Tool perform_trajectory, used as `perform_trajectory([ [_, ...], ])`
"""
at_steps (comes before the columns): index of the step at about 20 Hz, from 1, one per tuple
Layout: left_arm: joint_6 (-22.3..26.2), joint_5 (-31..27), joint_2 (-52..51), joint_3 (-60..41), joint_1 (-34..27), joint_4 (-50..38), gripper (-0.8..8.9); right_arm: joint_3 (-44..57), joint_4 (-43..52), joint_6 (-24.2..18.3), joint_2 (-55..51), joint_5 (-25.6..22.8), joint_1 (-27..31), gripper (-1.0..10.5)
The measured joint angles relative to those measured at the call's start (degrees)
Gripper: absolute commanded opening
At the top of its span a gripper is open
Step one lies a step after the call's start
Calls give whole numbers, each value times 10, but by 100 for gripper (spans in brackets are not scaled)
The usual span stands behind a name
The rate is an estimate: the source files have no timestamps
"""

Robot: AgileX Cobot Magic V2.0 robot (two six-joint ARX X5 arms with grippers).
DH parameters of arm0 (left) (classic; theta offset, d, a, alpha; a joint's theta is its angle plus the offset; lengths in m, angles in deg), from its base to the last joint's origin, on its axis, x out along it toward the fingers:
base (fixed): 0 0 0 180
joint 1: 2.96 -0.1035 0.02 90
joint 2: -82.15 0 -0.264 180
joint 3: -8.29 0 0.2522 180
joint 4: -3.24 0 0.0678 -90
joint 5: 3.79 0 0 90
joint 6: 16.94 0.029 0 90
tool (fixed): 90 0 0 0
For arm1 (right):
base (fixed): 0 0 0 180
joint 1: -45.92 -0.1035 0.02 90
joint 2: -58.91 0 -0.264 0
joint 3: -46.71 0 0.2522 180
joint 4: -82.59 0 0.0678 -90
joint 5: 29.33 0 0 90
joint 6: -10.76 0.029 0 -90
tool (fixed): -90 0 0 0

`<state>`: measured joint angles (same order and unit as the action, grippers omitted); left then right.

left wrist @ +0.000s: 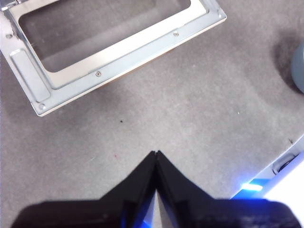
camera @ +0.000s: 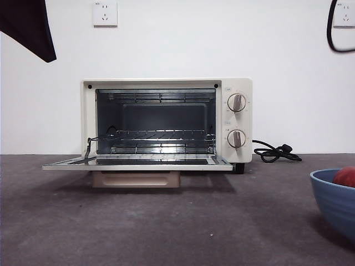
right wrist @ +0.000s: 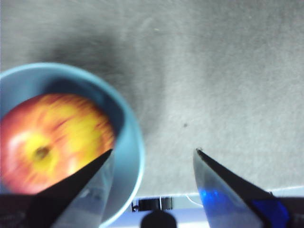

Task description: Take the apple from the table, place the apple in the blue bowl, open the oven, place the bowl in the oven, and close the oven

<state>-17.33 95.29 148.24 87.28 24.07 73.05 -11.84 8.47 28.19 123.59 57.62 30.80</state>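
Dark grey-brown table [camera: 166,227], matte and faintly scuffed, against a plain white wall [camera: 166,44] with a socket plate [camera: 105,13] high up.

Nearest, at the front view's lower right edge: blue bowl [camera: 335,199], resting on the table, partly cut off by the frame. Apple [camera: 345,177] inside the bowl, red top just above the rim.

Right wrist view: right gripper [right wrist: 153,152] above the bowl [right wrist: 130,142], jaws part open, holding nothing. One fingertip over the bowl's rim beside the apple [right wrist: 52,137]; the other over bare table, outside the bowl. Apple stem-side up, red with a yellow patch, between no fingers. Picture blurred.

Left wrist view: left gripper [left wrist: 156,153] above bare table, jaws pressed together with nothing between them. Oven door [left wrist: 114,47] well apart from the tips; bowl edge [left wrist: 299,66] at the frame's side.

Farther back: oven [camera: 166,119], cream-white, door [camera: 138,162] folded down flat and fully open. Wire rack [camera: 155,136] inside, cavity otherwise bare. Two knobs [camera: 237,102] on the panel. Black cord [camera: 274,152] coiled on the table beside the oven.

Dark arm tip [camera: 30,25] at the front view's top left corner.
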Motion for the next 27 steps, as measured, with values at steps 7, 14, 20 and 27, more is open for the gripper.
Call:
perform_trajectory([
  [7, 4, 0, -25, 0, 0, 1, -7, 0, 23, -56, 69, 76, 40, 90],
  [14, 4, 0, -40, 0, 0, 18, -6, -11, 25, -68, 79, 76, 39, -16],
  [20, 4, 0, -79, 0, 0, 29, -6, -115, 19, -47, 82, 91, 17, -16],
  [27, 4, 0, -121, 0, 0, 51, -5, -291, 29, 0, 214, 92, -70, -15],
])
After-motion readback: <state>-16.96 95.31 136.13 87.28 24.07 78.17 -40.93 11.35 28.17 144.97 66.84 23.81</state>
